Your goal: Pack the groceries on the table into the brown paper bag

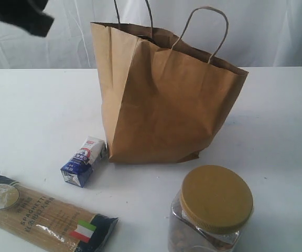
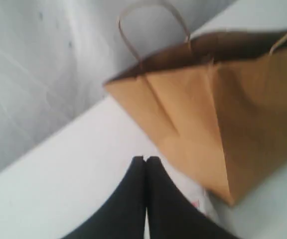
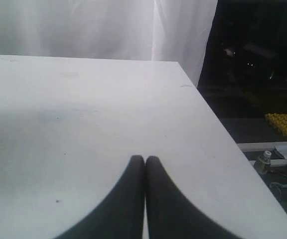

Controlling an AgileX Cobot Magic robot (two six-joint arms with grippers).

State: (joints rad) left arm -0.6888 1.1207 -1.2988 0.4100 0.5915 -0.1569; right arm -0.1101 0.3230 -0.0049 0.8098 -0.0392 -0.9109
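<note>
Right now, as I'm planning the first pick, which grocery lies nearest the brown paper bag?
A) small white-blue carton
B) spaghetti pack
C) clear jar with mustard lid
A: the small white-blue carton lies at the foot of the brown paper bag; the spaghetti pack and clear jar sit farther off.

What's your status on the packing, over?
Left end effector shut, empty; right end effector same. Brown paper bag upright, open. Outside it on table: carton, spaghetti pack, jar. Nothing blocking.
</note>
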